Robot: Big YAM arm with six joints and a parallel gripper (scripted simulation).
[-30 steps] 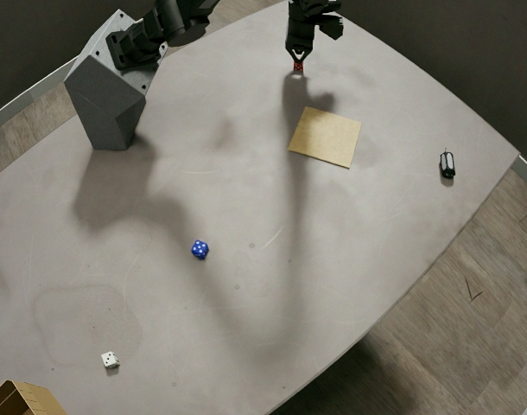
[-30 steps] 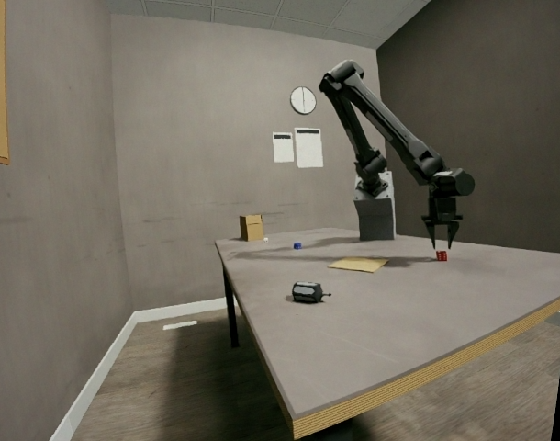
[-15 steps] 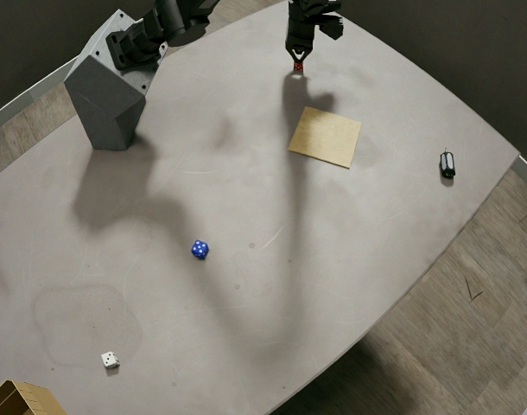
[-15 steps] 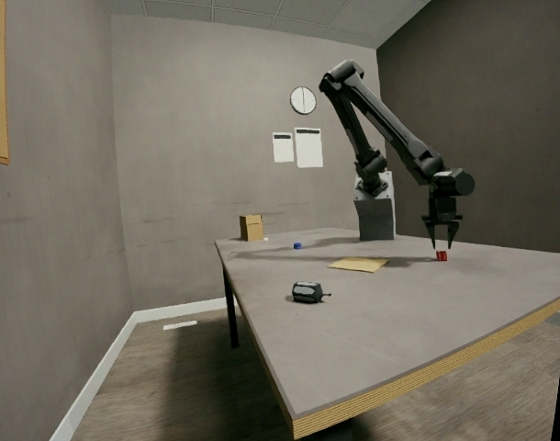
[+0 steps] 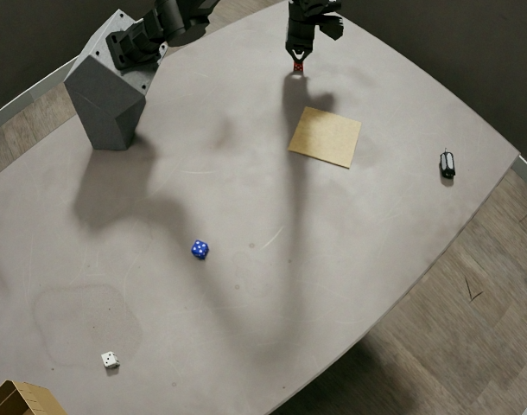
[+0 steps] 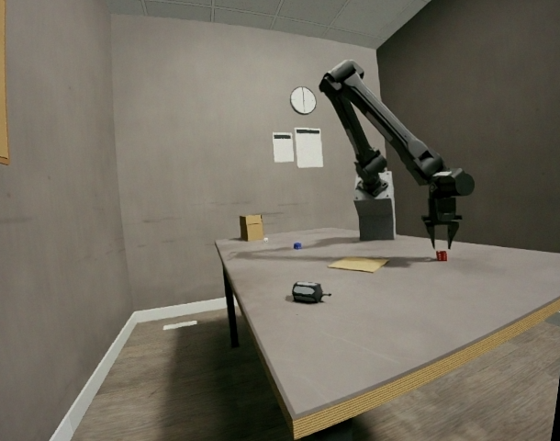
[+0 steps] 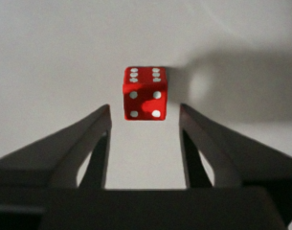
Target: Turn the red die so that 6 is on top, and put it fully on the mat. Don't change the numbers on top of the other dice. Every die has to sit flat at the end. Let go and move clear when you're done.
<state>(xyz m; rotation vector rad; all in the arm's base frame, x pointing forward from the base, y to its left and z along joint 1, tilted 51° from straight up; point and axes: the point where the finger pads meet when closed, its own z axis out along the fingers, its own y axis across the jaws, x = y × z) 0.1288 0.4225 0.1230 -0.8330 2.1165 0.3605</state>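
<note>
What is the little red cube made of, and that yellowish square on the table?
The red die looks like hard, smooth plastic: crisp edges, even colour, painted white dots and a slight sheen. The mat looks like thin cardboard or cork: flat, matte tan, faintly grainy, with no shine. Neither can be told for certain. The hand hovers open just above the die, not touching it.
</note>
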